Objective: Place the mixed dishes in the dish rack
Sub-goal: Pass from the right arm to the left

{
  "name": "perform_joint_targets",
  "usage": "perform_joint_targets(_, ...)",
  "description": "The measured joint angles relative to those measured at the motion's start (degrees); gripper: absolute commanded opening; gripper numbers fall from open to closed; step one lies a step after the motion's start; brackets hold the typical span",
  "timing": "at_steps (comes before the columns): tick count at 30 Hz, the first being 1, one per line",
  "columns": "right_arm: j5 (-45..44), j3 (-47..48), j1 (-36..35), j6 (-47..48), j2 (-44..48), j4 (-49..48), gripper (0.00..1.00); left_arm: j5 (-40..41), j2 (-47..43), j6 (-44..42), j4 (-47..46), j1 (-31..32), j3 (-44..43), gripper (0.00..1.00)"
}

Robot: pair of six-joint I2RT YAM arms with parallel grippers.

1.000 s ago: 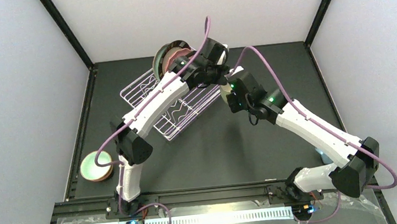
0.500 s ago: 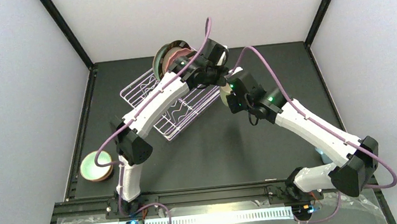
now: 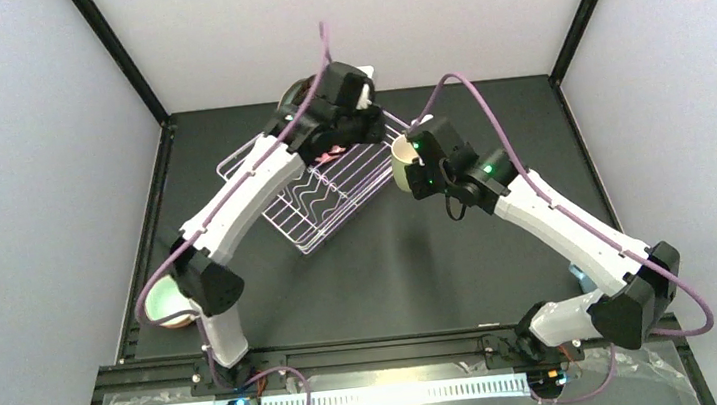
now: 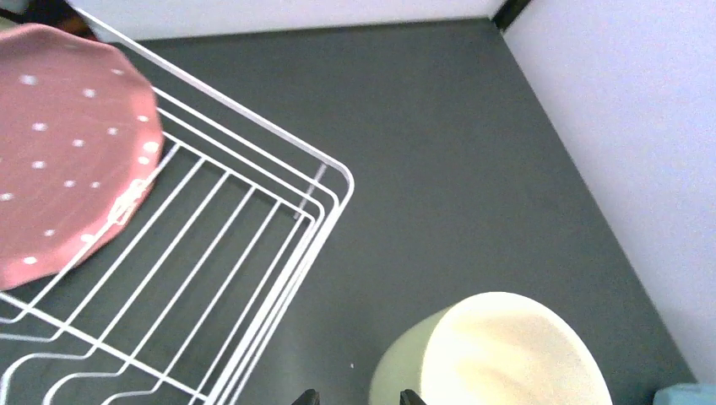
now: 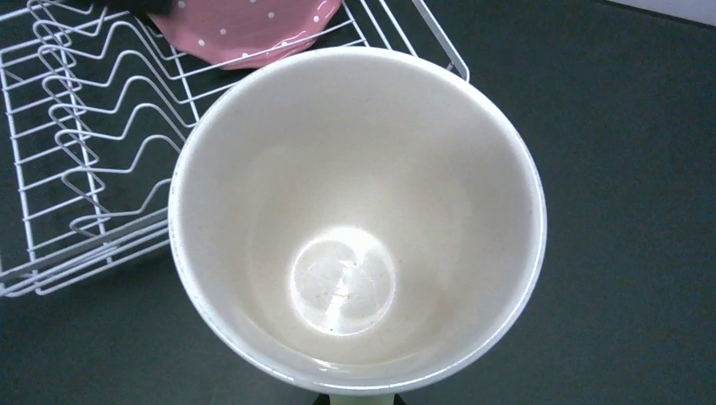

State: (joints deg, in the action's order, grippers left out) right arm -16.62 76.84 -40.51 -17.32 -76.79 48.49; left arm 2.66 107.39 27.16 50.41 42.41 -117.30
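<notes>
The white wire dish rack [image 3: 308,218] lies in the middle of the table. A pink speckled plate [image 4: 59,160] stands on edge at the rack's far end, also seen as the pink plate [image 5: 245,25] in the right wrist view. My left gripper [image 4: 357,396] hovers above the rack's far right corner [image 4: 344,175], open and empty; from above, the left gripper [image 3: 356,97] covers most of the plate. My right gripper [image 3: 423,164] is shut on the pale green mug [image 3: 400,163] just right of the rack. The mug [image 5: 355,211] faces the wrist camera, empty inside.
A small mint bowl [image 3: 166,305] sits near the table's left edge, half hidden by my left arm's elbow. A light blue mug [image 3: 577,276] shows behind my right forearm. Black frame posts stand at the far corners, and the rack's wavy divider wires [image 5: 101,126] stand empty.
My left gripper has opened, let go of the pink plate and moved left over the rack. The plate stays in the rack. The right gripper has raised the mug slightly.
</notes>
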Motion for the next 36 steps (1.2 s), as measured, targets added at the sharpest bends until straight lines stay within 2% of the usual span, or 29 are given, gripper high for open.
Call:
perform_joint_targets(9, 2.36, 2.05, 0.09, -3.1, -0.07, 1.7, 0.0, 0.09, -13.6, 6.21, -11.45, -7.89, 16.17, 0.59)
perform_joint_targets(14, 4.61, 6.19, 0.09, -5.07, -1.25, 2.14, 0.0, -0.83, -20.22, 9.66, -19.08, -10.03, 28.63, 0.64)
perform_joint_targets(21, 8.76, 11.93, 0.17, -9.18, -3.58, 0.66, 0.0, -2.89, -27.52, 13.2, -27.65, -12.17, 41.11, 0.72)
perform_joint_targets(30, 17.66, 14.71, 1.81, -19.04, -6.21, -6.16, 0.0, -3.74, -38.6, 17.94, -38.29, -13.53, 52.72, 0.81)
perform_joint_targets(36, 24.65, 10.34, 3.37, -28.39, -6.43, -14.8, 0.0, -2.08, -46.73, 21.51, -43.89, -13.9, 60.63, 0.85)
